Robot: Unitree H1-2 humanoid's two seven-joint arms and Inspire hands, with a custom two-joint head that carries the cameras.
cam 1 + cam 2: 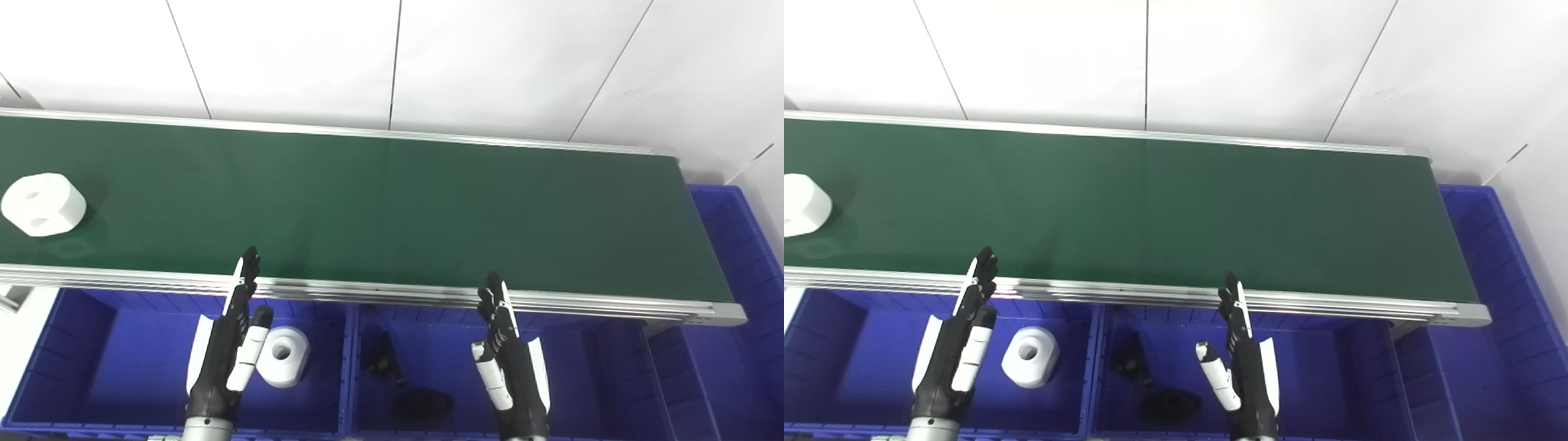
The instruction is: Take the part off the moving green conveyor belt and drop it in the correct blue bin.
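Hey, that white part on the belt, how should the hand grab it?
Probably from above with the left hand, fingers and thumb pinching the white part across its flat outer faces. It sits flat on the green conveyor belt at the far left, one hole facing up, so the sides are free.

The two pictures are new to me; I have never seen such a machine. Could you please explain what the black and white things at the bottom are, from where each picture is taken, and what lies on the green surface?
Both pictures come from two cameras side by side on a humanoid robot's head, so they show one scene from slightly different spots. The black and white things are its left hand and right hand; both are open and hold nothing. The green surface is a conveyor belt. One white part lies on it, far left. Below are blue bins: the left bin holds a white part, the middle bin holds dark parts.
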